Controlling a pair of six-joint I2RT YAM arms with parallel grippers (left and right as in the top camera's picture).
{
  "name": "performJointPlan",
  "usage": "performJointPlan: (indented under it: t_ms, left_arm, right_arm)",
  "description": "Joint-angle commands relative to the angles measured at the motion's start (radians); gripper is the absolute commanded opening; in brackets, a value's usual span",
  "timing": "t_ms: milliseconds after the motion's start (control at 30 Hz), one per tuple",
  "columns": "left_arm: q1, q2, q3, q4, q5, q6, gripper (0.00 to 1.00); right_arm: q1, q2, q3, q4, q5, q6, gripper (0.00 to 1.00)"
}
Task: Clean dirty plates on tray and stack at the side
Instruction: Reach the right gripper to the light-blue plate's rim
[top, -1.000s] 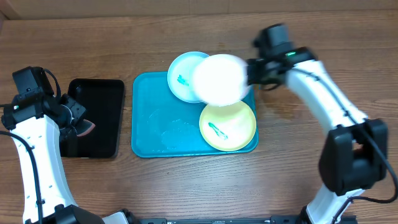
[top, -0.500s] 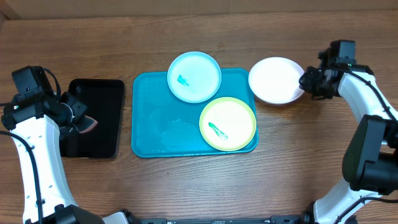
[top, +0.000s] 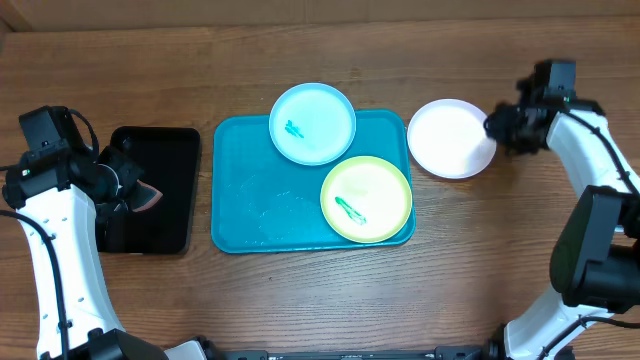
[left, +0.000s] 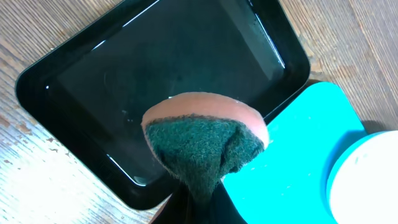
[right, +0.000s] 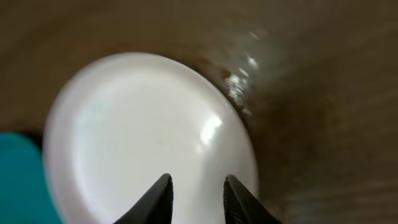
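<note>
The white plate (top: 452, 138) lies flat on the wooden table, right of the turquoise tray (top: 255, 205). My right gripper (top: 500, 128) is at its right edge; in the right wrist view its fingers (right: 198, 186) are open over the white plate (right: 137, 137). The pale blue plate (top: 312, 122) overlaps the tray's far rim and has a green smear. The yellow-green rimmed plate (top: 366, 198), also smeared, sits in the tray's near right corner. My left gripper (top: 132, 196) is shut on a sponge (left: 205, 140) with a green scrub face, over the black tray.
A narrow black tray (top: 152, 190) lies left of the turquoise tray and also shows in the left wrist view (left: 155, 68). The left half of the turquoise tray looks wet. Bare wood table lies in front and at the far right.
The right arm carried the white plate from over the tray to the table on the right and set it down flat; its fingers now stand open. The left arm barely moved.
</note>
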Motion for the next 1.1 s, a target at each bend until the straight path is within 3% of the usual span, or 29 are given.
performJointPlan:
  t_ms: [0, 133, 333, 400, 467, 633, 967, 1067]
  left_arm:
    - [0.001, -0.002, 0.008, 0.005, 0.015, 0.005, 0.04]
    - [0.001, -0.002, 0.008, 0.005, 0.030, 0.005, 0.04]
    - [0.001, -0.002, 0.008, 0.005, 0.030, 0.006, 0.04]
    - [0.001, -0.002, 0.008, 0.005, 0.030, 0.013, 0.04]
    - [0.001, -0.002, 0.008, 0.005, 0.030, 0.013, 0.04]
    - [0.001, -0.002, 0.008, 0.009, 0.029, 0.021, 0.04]
    - [0.001, -0.002, 0.008, 0.012, 0.029, 0.031, 0.04]
    - [0.001, -0.002, 0.008, 0.012, 0.029, 0.032, 0.04]
  right_arm:
    - [0.066, -0.040, 0.108, 0.024, -0.224, 0.001, 0.32]
    - [0.185, -0.040, 0.113, 0.095, -0.245, 0.019, 0.41]
    - [0.407, 0.014, 0.106, 0.153, 0.158, 0.009, 0.47]
    - [0.461, 0.059, 0.108, 0.172, 0.168, -0.040, 0.63]
    - [0.490, 0.108, 0.127, 0.179, 0.153, -0.042, 0.69]
    - [0.513, 0.205, 0.228, 0.183, 0.045, -0.043, 0.68]
    - [0.542, 0.288, 0.234, 0.341, 0.117, -0.169, 0.67]
    - [0.555, 0.324, 0.234, 0.372, 0.116, -0.173, 0.62]
